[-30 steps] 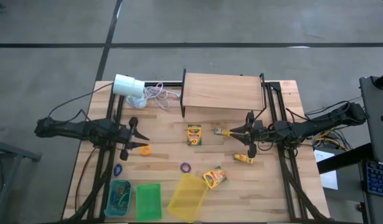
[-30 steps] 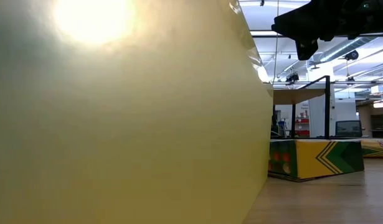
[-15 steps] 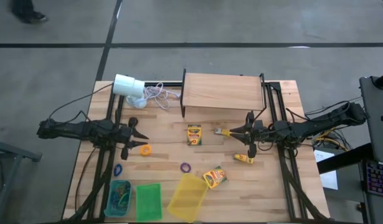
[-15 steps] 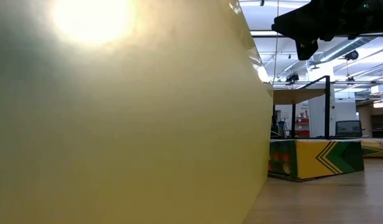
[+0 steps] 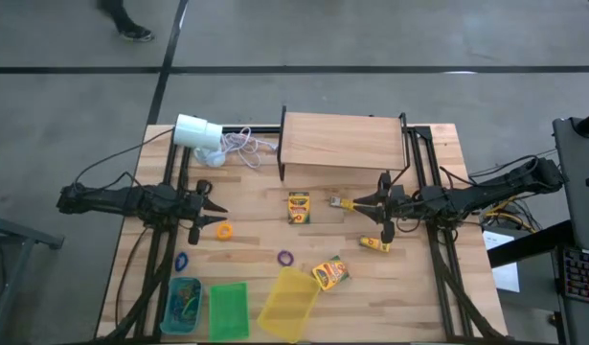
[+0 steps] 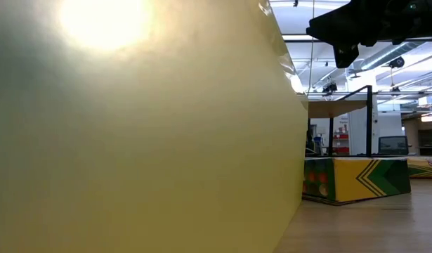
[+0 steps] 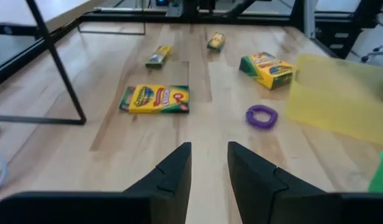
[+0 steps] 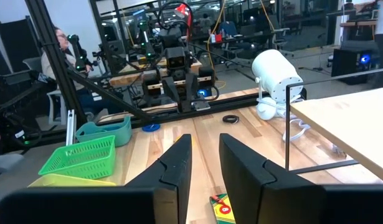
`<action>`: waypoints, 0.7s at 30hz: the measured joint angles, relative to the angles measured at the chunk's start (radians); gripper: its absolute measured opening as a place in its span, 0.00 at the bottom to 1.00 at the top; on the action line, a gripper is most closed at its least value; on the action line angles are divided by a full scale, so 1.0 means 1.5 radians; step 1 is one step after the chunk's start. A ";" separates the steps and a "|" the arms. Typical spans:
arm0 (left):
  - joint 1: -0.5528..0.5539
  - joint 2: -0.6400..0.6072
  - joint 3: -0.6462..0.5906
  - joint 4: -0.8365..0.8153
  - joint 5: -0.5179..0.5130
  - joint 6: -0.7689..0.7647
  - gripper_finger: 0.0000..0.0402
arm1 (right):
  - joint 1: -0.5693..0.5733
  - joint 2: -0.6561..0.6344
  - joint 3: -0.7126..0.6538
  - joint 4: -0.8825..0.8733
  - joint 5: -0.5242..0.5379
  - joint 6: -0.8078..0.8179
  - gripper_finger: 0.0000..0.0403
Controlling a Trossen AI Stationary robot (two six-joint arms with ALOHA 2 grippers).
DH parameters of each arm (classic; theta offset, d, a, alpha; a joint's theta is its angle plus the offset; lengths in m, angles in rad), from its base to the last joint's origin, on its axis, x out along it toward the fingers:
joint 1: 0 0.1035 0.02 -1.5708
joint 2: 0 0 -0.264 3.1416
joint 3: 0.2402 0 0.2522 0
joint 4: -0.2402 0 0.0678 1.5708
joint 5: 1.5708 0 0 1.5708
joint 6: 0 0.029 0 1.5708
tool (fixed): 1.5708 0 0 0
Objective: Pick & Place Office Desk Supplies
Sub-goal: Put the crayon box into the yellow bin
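Pale wooden table [image 5: 251,251], matt with visible grain, and on it a wooden shelf [image 5: 341,140] on thin black metal legs. Beside the shelf, a glossy printed cardboard crayon box [image 7: 155,99]. Nearer the table's front edge: translucent yellow plastic bin [image 5: 289,304] (smooth-walled) and a green plastic mesh basket [image 8: 81,156].

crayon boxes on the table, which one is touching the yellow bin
The yellow-and-green crayon box lying tilted against the yellow plastic bin; the upright-facing crayon box below the wooden shelf lies apart.
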 joint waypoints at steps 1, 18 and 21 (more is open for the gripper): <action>0.000 0.000 0.000 -0.003 -0.003 0.000 0.27 | 0.000 0.000 0.000 0.000 0.000 0.000 0.21; 0.000 0.001 -0.024 0.049 -0.087 0.024 0.27 | 0.000 0.000 0.000 0.000 0.000 0.000 0.17; 0.001 0.000 -0.031 0.120 -0.076 0.041 0.27 | 0.000 0.000 0.000 0.000 0.000 0.000 0.17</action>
